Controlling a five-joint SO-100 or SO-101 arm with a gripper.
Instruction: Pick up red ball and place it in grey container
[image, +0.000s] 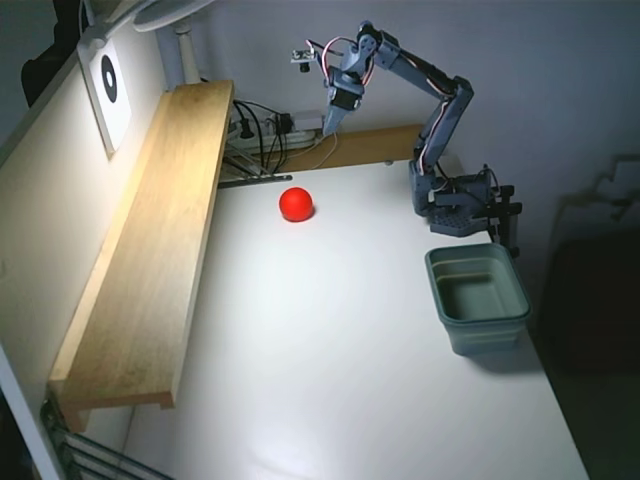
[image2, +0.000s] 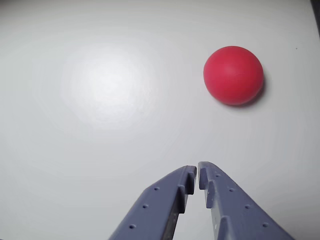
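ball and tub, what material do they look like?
Ball: probably rubber or soft plastic, matte; even red, only a faint sheen, no seam visible. Tub: likely moulded plastic, satin grey-green; thick rim, rounded corners, tapering walls.

white table (image: 330, 370) takes up most of the fixed view, with a bright glare patch in the middle. a long light wood shelf (image: 150, 250) runs along its left side against a pale wall. there's a white card with a black ring (image: 108, 80) on that wall, and a lamp (image: 175, 15) up top. tangle of black cables (image: 262, 135) at the far end. back wall (image: 540, 50) looks bluish grey, right side goes dark.
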